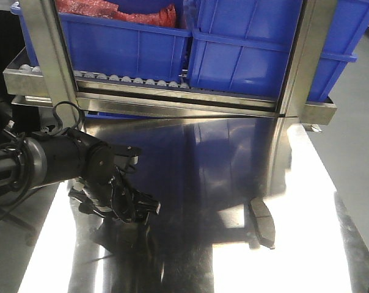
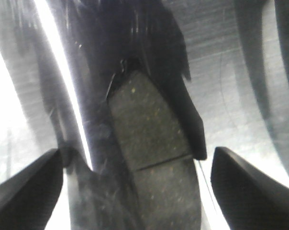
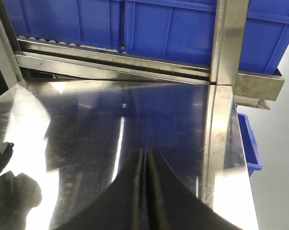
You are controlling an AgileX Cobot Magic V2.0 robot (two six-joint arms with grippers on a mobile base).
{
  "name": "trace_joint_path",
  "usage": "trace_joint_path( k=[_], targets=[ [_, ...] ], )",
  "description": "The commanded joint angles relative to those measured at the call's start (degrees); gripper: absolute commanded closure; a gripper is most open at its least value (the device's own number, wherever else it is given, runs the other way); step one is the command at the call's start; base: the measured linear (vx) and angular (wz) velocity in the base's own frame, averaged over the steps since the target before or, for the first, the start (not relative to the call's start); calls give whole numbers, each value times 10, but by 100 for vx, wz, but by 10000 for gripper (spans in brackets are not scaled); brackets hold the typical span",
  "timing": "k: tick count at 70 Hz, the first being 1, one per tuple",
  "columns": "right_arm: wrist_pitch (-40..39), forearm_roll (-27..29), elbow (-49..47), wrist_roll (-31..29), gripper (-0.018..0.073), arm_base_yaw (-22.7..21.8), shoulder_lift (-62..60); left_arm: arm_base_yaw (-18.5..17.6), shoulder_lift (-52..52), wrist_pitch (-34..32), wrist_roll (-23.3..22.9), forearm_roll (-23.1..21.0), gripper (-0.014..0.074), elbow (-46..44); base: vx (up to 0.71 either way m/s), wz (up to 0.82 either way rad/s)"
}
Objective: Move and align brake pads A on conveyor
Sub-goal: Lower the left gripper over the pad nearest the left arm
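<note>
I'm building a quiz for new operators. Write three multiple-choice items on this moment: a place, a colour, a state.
1. Where does the brake pad in the front view lie? A) in a bin B) on the steel table C) on the rollers
2. What colour are the bins on the rack? A) green B) yellow C) blue
3. How is the left tool? A) open B) shut on a pad C) shut on nothing
Key: 1 B, it lies flat on the shiny tabletop; 2 C, both bins are blue; 3 A, its fingers stand apart either side of a pad.
</note>
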Motion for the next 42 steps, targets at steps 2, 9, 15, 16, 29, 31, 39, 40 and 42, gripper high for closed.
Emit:
trace_joint_path(
  k=[2,9,15,16,29,31,39,40,42],
  targets=[
    [-41,-5,-17,-4,560,-1,4,-2,-25,-31,-6,-7,11,-16,0,0],
    [-41,-5,-17,-4,560,-1,4,-2,-18,-28,-6,-7,11,-16,0,0],
    [-41,-5,-17,-4,560,-1,4,-2,-12,-25,-5,-11,11,-16,0,0],
    [-41,-5,-17,-4,560,-1,4,-3,-12,-26,-5,-11,11,-16,0,0],
    [-41,-5,-17,-4,560,-1,4,-3,-13,-30,-5,-11,11,-16,0,0],
    [-41,-5,-17,-4,560,-1,4,-3,-13,-29,-4,-11,13,-16,0,0],
    [-41,-5,-17,-4,560,-1,4,-3,-13,-30,-4,-11,43,-16,0,0],
    [-41,-5,-17,-4,560,-1,4,-3,-13,-30,-4,-11,55,-16,0,0],
    [-41,-5,-17,-4,560,-1,4,-3,-13,-29,-4,-11,72,-16,0,0]
  ],
)
